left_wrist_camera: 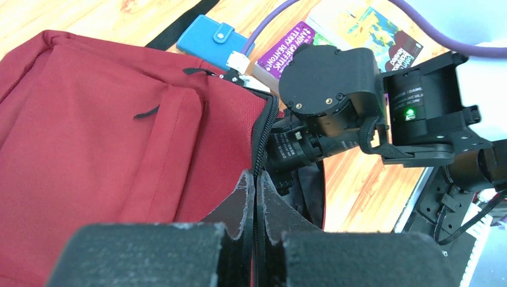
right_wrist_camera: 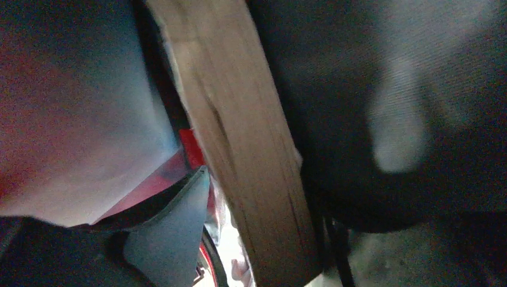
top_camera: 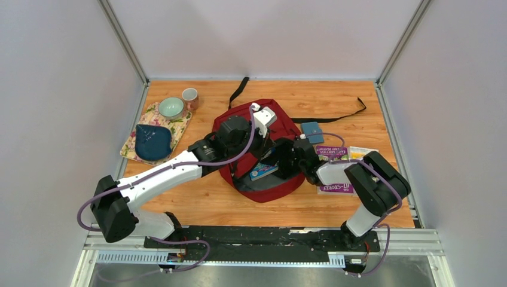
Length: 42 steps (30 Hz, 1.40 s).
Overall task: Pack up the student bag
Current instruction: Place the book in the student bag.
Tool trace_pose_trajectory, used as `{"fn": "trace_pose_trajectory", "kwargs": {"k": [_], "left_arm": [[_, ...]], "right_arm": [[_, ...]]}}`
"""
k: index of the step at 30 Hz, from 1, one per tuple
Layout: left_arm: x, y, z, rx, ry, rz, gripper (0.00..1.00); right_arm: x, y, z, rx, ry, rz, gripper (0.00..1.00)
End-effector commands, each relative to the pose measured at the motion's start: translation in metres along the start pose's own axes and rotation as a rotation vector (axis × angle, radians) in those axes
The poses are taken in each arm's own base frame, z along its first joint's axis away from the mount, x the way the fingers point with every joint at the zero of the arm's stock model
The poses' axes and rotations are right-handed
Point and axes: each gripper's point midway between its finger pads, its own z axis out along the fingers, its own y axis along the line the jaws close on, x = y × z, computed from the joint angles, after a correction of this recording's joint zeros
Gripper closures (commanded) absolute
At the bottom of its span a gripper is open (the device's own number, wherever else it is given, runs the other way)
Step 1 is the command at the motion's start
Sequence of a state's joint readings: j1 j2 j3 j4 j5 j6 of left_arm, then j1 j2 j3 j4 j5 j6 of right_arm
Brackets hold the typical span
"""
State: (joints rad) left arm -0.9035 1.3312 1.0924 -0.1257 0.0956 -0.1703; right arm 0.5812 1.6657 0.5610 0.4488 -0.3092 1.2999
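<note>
Jaws of the left gripper (left_wrist_camera: 256,185) are clenched on the zipped rim of the student bag (left_wrist_camera: 89,149), whose red body spreads away to their left. This holds its mouth up toward the right gripper (top_camera: 287,160), the nearer arm, which reaches inside. A book (right_wrist_camera: 239,149) lies edge-on just ahead of the right jaws, its long axis pointing into the bag. Whether they clasp it, I cannot tell.

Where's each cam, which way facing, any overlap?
Top: above and behind the arms, looking down at the table; both arms show.
Left wrist: faces across the backpack toward the right arm; left claw pinches its zipper edge.
Right wrist: in the backpack's mouth, close on a book page edge; no arm part clear.
Shared: top and left wrist both show the wallet.
</note>
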Motion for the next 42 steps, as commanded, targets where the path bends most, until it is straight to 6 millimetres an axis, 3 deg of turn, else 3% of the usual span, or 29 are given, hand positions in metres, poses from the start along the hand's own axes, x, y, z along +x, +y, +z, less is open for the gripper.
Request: {"fn": "trace_pose_trajectory", "kwargs": {"k": [1, 9, 13, 16, 22, 26, 31, 39, 42], "left_arm": [[-0.023, -0.011, -0.010, 0.038, -0.090, -0.022, 1.00], [-0.014, -0.013, -0.008, 0.049, -0.077, -0.048, 1.00], [-0.015, -0.016, -0.007, 0.064, -0.080, -0.057, 1.00], [-0.016, -0.017, -0.008, 0.071, -0.082, -0.059, 1.00], [-0.014, -0.021, -0.012, 0.091, -0.074, -0.055, 1.00], [-0.011, -0.027, -0.010, 0.124, -0.062, -0.064, 1.00], [-0.012, -0.031, -0.008, 0.143, -0.060, -0.078, 1.00], [-0.007, -0.029, -0.011, 0.135, -0.075, -0.109, 1.00], [-0.006, -0.029, -0.010, 0.135, -0.072, -0.109, 1.00]], "right_arm": [[0.003, -0.038, -0.018, 0.173, -0.013, -0.064, 0.40], [0.007, -0.036, -0.041, 0.175, -0.031, -0.089, 0.40], [0.010, -0.036, -0.033, 0.140, -0.013, -0.065, 0.61], [0.009, -0.029, -0.019, 0.112, 0.010, -0.054, 0.71], [-0.004, -0.005, -0.008, 0.035, -0.041, -0.032, 0.79], [-0.023, 0.022, -0.008, -0.037, -0.133, -0.024, 0.80], [-0.043, 0.042, -0.003, -0.125, -0.235, 0.100, 0.80], [-0.059, 0.046, -0.001, -0.158, -0.320, 0.165, 0.76], [-0.052, 0.056, 0.001, -0.175, -0.286, 0.129, 0.75]]}}
